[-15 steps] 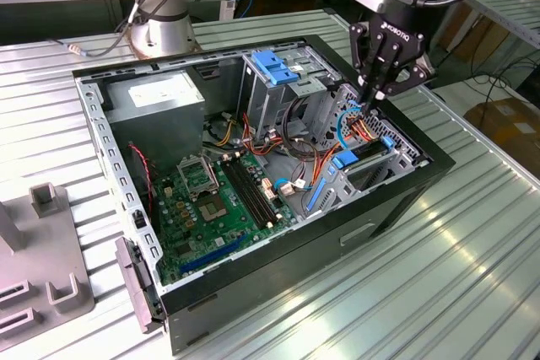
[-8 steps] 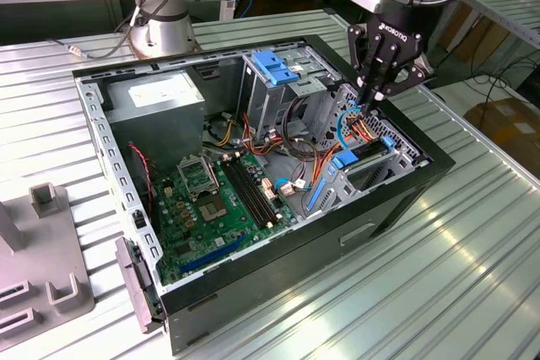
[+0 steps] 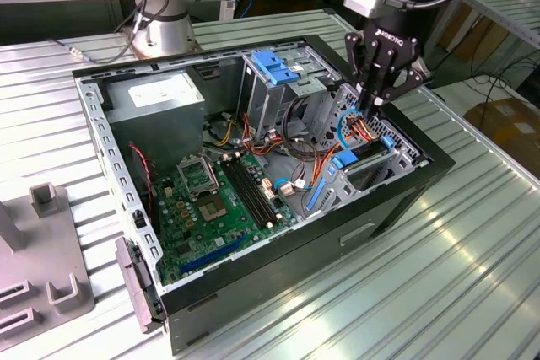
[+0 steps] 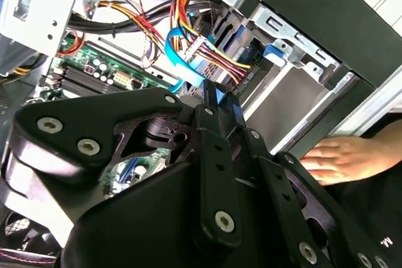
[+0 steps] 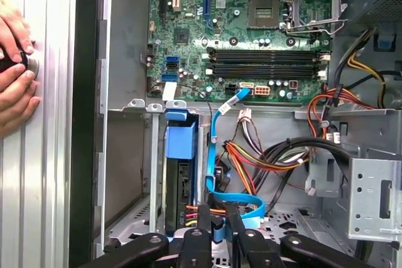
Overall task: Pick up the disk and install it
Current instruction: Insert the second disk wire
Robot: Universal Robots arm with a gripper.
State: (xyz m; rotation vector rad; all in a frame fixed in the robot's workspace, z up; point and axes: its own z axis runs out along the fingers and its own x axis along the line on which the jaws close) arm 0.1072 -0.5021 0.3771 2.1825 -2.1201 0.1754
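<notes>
Exterior view, largest first. The ribbed metal table (image 3: 472,276) carries an open black computer case (image 3: 371,225) at centre. Inside the case, a green motherboard (image 3: 211,208) is seen at 7 o'clock, a grey power supply (image 3: 156,99) at 10 o'clock and a drive cage (image 3: 261,99) at 12 o'clock. The disk (image 3: 364,156) is seated on edge in the bay at the case's 3 o'clock corner, blue rails showing; it is also seen in the first wrist view (image 5: 179,149). The tool (image 3: 371,111) is held just above that bay, not touching the disk. In both wrist views the tool (image 5: 217,218) (image 4: 213,92) appears part open around the plug of a blue cable (image 5: 217,130). A person's hand (image 5: 16,73) is rested outside the case wall.
</notes>
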